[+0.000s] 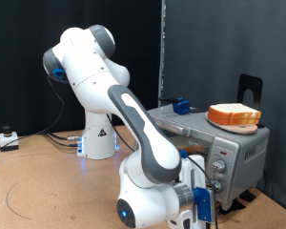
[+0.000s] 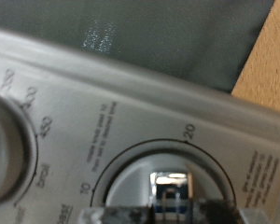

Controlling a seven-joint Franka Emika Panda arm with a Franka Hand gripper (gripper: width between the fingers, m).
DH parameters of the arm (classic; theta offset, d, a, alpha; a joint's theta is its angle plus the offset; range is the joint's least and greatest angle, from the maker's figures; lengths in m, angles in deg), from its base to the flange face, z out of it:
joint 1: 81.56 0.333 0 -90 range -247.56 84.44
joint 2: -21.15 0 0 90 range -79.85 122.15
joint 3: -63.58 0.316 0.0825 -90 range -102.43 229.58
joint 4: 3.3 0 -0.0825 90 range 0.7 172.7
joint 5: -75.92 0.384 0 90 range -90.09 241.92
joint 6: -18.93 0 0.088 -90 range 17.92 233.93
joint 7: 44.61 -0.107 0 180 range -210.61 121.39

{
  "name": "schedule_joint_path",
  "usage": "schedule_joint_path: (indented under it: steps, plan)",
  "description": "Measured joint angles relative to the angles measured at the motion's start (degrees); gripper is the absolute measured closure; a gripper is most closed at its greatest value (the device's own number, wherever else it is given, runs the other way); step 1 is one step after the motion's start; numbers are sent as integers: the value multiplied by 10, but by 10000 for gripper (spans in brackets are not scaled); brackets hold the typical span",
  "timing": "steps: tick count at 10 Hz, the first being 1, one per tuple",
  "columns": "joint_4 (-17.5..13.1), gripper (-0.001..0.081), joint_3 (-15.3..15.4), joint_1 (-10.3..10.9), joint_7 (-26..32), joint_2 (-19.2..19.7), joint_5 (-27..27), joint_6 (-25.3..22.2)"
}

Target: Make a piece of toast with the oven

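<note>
The silver-grey oven (image 1: 240,145) stands at the exterior view's right, its door shut. My gripper (image 1: 206,194) is at the oven's front control panel, by the knobs. In the wrist view the fingertips (image 2: 117,215) sit on either side of the grip of the timer knob (image 2: 173,179), with the dial marks 10 and 20 around it. The gripper (image 2: 173,211) looks shut on that knob. A temperature knob (image 2: 5,159) shows beside it. The piece of toast does not show; the oven's inside is hidden behind my arm.
Two stacked bread slices (image 1: 234,114) on a round tan plate (image 1: 219,121) rest on top of the oven. A small blue object (image 1: 181,105) sits on the oven's far top edge. Cables (image 1: 48,138) and a small box (image 1: 8,139) lie on the table at the exterior view's left.
</note>
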Motion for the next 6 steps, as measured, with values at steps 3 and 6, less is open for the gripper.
schedule_joint_path:
  steps: [3, 6]
  plan:
    - [17, 713, 11, -16, 147, 1, 18, 11]
    - [15, 713, 11, -19, 202, 5, 19, 2]
